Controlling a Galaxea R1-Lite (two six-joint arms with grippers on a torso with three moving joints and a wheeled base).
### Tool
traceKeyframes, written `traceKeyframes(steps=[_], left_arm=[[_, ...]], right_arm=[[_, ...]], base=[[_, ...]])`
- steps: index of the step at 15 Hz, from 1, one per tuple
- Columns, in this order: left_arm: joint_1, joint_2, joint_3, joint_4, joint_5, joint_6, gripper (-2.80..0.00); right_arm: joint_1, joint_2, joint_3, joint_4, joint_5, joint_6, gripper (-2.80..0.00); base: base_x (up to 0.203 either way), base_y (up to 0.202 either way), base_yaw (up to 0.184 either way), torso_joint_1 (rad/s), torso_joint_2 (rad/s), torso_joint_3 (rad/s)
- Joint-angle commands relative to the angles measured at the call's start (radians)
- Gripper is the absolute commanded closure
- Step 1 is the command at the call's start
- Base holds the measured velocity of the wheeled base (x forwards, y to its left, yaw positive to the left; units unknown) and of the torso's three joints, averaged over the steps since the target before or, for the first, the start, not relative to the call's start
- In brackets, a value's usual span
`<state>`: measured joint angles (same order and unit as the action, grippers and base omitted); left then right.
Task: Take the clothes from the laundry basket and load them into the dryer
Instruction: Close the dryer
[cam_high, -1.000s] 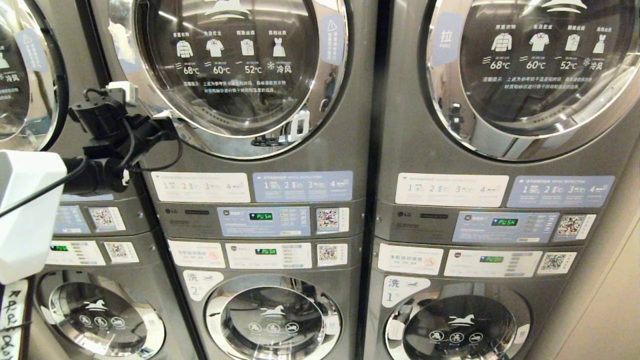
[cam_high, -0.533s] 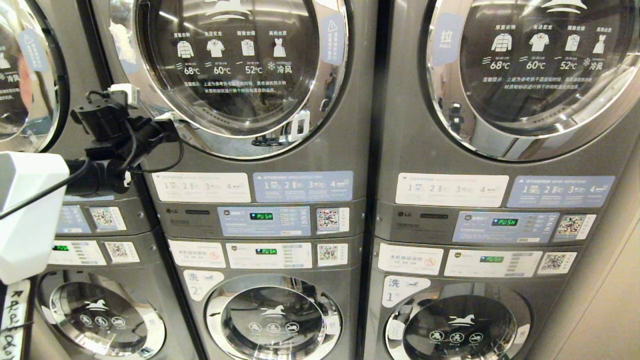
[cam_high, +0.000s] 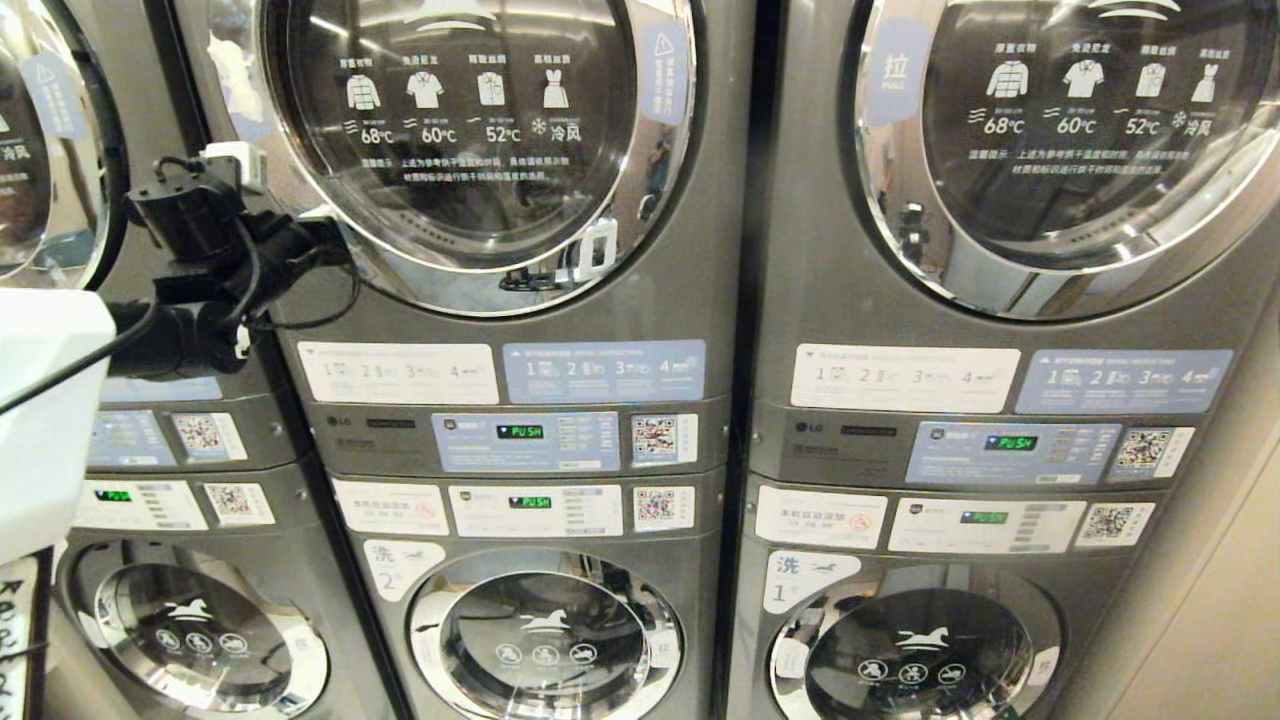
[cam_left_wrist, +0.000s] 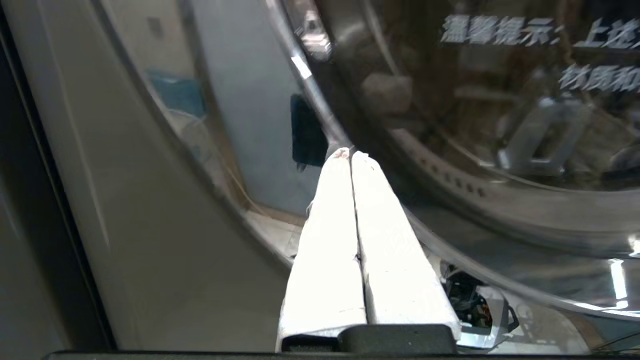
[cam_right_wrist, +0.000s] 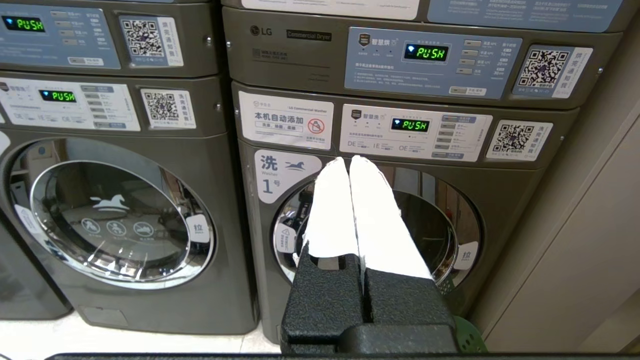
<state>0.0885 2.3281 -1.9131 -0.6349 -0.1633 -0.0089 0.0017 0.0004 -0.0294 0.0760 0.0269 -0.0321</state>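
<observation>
The middle dryer (cam_high: 700, 330) has its round glass door (cam_high: 470, 130) closed. My left gripper (cam_high: 325, 225) is shut and empty, its white fingertips at the lower left of the door's chrome rim (cam_left_wrist: 280, 70). In the left wrist view the left gripper (cam_left_wrist: 350, 153) has its tips close to that rim; I cannot tell whether they touch. My right gripper (cam_right_wrist: 350, 160) is shut and empty, held low in front of the washer marked 1 (cam_right_wrist: 280, 175). A green perforated edge of the laundry basket (cam_right_wrist: 470, 340) shows below it. The clothes are out of view.
A second dryer (cam_high: 1080, 130) stands to the right and a third stack (cam_high: 50, 150) to the left. Control panels (cam_high: 530, 440) and washers (cam_high: 545, 640) sit below. A beige wall (cam_high: 1220, 600) closes the right side.
The whole head view has shifted slightly. My left gripper stays shut but has moved a little up and to the left at the door's rim.
</observation>
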Motion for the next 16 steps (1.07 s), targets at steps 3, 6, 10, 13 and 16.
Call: traceKeyframes(steps=[3,6,10,13,16], left_arm=[[0.008,-0.123,0.104,-0.014,0.026,0.000,0.00],[0.011,-0.229,0.235,-0.043,0.031,-0.001,0.00],[0.011,-0.393,0.423,-0.066,0.032,-0.001,0.00],[0.014,-0.479,0.540,-0.069,0.031,-0.002,0.00],[0.022,-0.455,0.522,-0.069,0.030,-0.003,0.00]], right_arm=[[0.001,-0.002,0.000,-0.001,0.001,0.001,0.00],[0.001,-0.002,0.000,-0.001,0.001,0.005,0.00],[0.001,-0.002,0.000,-0.001,0.001,0.006,0.00],[0.000,-0.002,0.000,-0.001,0.001,0.008,0.00],[0.001,-0.002,0.000,-0.001,0.001,0.008,0.00]], base=[[0.000,0.000,0.000,0.000,0.00,0.000],[0.000,0.000,0.000,0.000,0.00,0.000],[0.000,0.000,0.000,0.000,0.00,0.000],[0.000,0.000,0.000,0.000,0.00,0.000],[0.000,0.000,0.000,0.000,0.00,0.000]])
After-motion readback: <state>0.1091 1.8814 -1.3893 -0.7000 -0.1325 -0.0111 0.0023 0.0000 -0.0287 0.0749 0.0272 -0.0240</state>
